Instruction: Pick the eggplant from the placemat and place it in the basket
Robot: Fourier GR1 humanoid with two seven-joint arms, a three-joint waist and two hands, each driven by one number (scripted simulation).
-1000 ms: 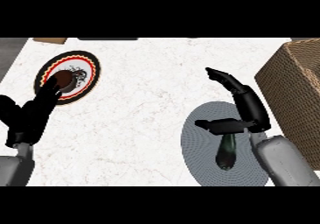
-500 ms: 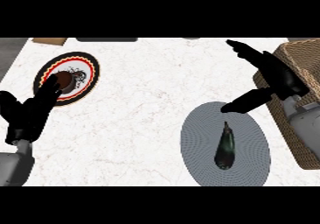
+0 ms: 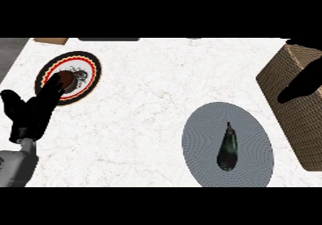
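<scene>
Eggplant (image 3: 227, 147) lies alone on placemat (image 3: 227, 145); right hand (image 3: 305, 81) has swung off it, now over basket (image 3: 300, 101), holding nothing, fingers unclear. Nothing got picked. Left hand (image 3: 30, 112) rests, fingers spread.

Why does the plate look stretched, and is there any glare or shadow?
Head view: the steep downward angle makes the round plate and placemat look taller than wide; lighting is flat, with no glare on the counter and no clear shadow under the eggplant.
</scene>
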